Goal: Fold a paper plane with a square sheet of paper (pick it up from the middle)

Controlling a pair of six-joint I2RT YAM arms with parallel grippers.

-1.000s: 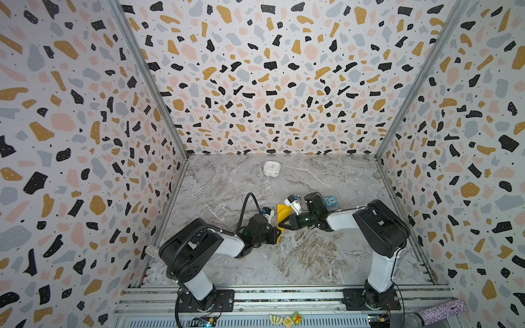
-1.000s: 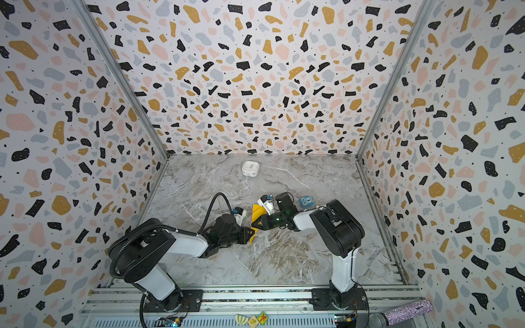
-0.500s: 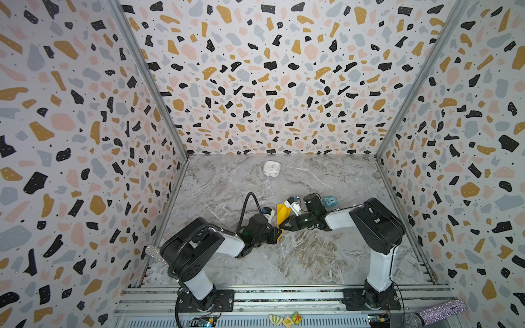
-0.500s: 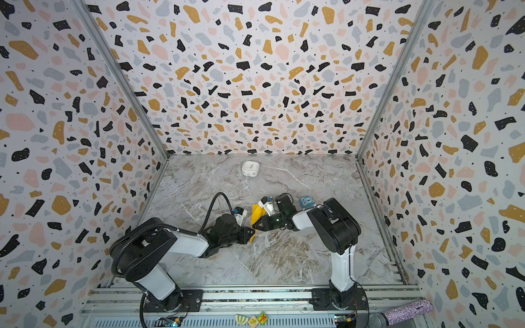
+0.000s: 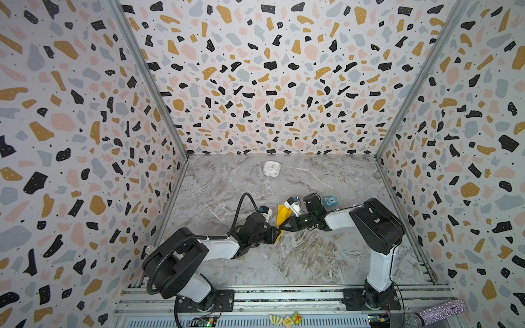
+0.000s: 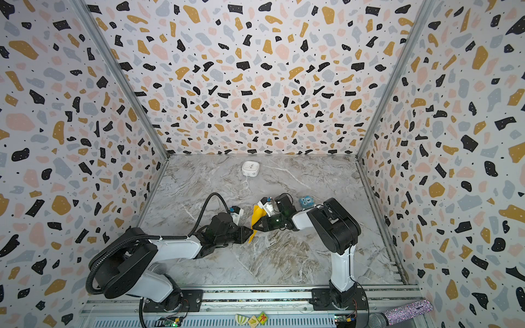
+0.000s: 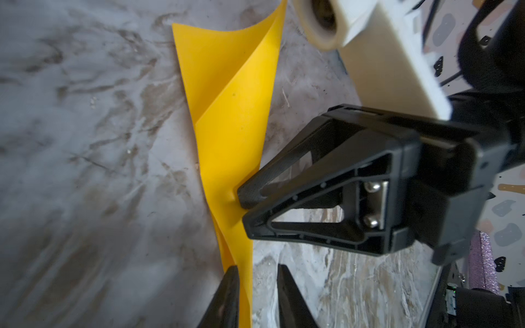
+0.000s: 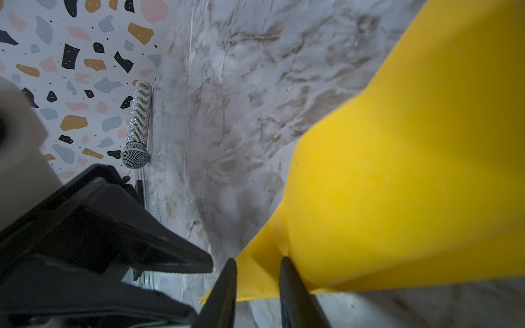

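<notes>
The square sheet of paper [image 5: 282, 217] [image 6: 256, 217] is bright yellow, folded lengthwise and curled, and stands on edge over the middle of the table; no paper plane shape shows. My right gripper [image 5: 279, 227] [image 6: 253, 228] [image 8: 258, 264] is part open around its lower part, and in the left wrist view its tips [image 7: 241, 208] dent the sheet [image 7: 227, 113]. My left gripper [image 5: 277, 233] [image 6: 250, 234] [image 7: 255, 269] meets it from the left and is open. The paper's edge lies against one finger, with bare table showing beside the other. In the right wrist view the paper [image 8: 412, 170] fills much of the frame.
A white rounded box [image 5: 272, 169] sits near the back wall. A small blue cube with eyes [image 5: 329, 202] is just behind the right arm. A glittery microphone [image 8: 137, 125] lies along the left wall, another [image 5: 443, 311] by the front rail. Terrazzo walls close three sides.
The left jaws have eased apart from the paper. The right arm's elbow has shifted slightly. The paper and both grippers stay at the same spot in the middle.
</notes>
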